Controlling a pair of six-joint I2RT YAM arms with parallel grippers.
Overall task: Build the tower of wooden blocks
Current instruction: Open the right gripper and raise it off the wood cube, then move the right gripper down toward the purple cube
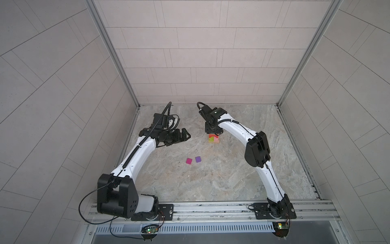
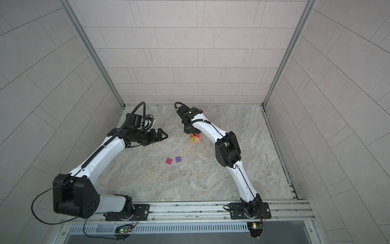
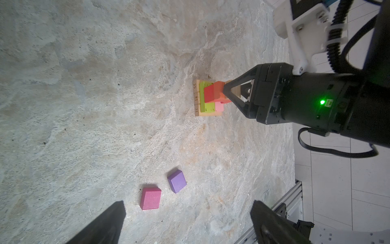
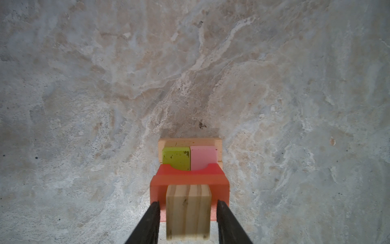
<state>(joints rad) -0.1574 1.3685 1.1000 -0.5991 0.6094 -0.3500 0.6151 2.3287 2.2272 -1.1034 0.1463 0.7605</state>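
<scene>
Two loose cubes sit nearest the robot's base on the stone-look table. The magenta cube and the purple cube are just beside each other, not touching, well short of the tower and a bit to its left.

Further back, left of the tower and well apart from it, the left gripper hangs with its claw spread wide and nothing in it.

The tower goes tan bars at the bottom, then green block and pink block side by side. Above those sit the red arch and orange block, with a ridged tan block on top.

The right gripper is straight over the tower, straddling that ridged block. The right wrist view shows a thin gap on either side, so I'd say the claw isn't squeezing it, but it's close.
</scene>
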